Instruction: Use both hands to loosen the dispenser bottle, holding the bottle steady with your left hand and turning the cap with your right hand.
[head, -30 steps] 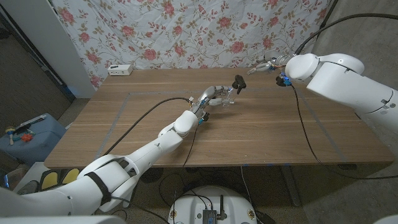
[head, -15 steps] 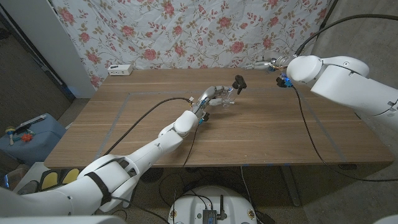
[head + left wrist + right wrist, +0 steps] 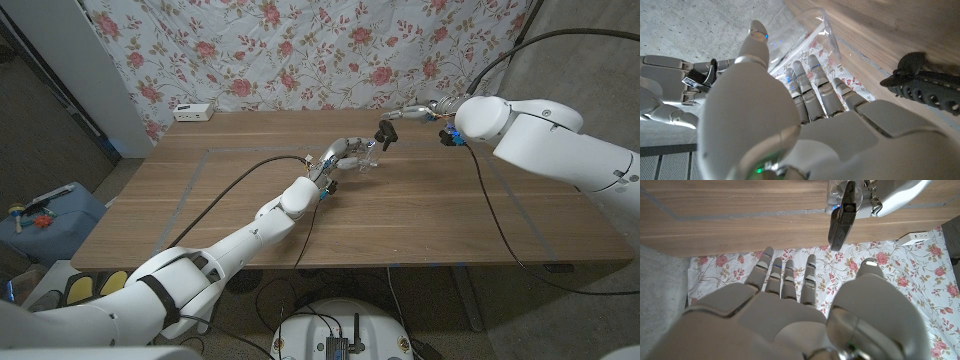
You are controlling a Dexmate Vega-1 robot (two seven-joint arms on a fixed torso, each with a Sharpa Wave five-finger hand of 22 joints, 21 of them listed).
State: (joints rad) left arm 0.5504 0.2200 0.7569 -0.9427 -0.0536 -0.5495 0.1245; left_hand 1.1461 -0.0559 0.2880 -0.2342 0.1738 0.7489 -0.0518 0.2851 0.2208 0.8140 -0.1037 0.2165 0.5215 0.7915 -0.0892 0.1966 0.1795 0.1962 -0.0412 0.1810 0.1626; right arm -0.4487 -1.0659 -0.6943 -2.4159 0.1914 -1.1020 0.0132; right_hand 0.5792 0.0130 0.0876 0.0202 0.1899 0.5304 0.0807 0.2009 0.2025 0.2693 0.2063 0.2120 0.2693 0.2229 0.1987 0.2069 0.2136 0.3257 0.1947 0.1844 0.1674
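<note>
Clear bottle (image 3: 366, 158) gripped by left robot hand (image 3: 345, 153).

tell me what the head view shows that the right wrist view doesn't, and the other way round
Head view alone: the whole table, the left arm reaching across it, and the right hand open, just short of the black pump cap. Right wrist view alone: the right hand's palm close up, fingers apart, holding nothing. Both: the left hand gripping the clear bottle, the cap, the white power strip, the floral cloth.
</note>
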